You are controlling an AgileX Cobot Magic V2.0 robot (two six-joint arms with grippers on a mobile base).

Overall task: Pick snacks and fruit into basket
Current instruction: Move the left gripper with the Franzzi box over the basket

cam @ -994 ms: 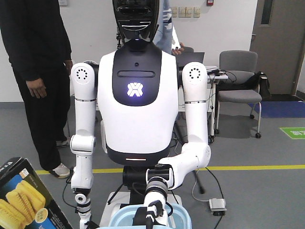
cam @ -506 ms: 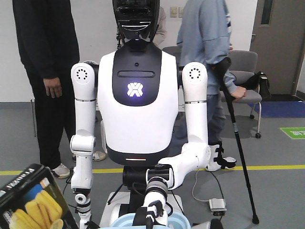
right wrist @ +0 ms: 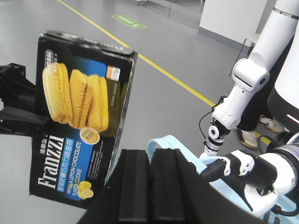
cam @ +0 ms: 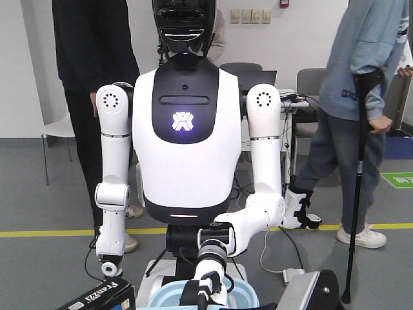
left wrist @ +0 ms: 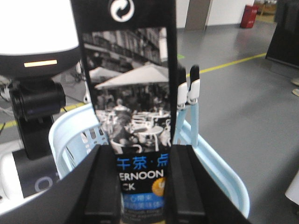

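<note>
Where the box (left wrist: 135, 93) is sitting: upright between the left gripper's (left wrist: 140, 151) fingers, which are pinching its lower end.
Basket (left wrist: 219, 172): hanging near the box, beyond it from the left gripper, with a humanoid (cam: 184, 123) holding its handle.
Right gripper (right wrist: 150, 156): hovering beside the box without touching it, pads pressing together on nothing.

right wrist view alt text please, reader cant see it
A black box printed with yellow cookies hangs tilted over grey floor, left of a light-blue basket rim. The right gripper, shut and empty, fills the bottom centre.
</note>
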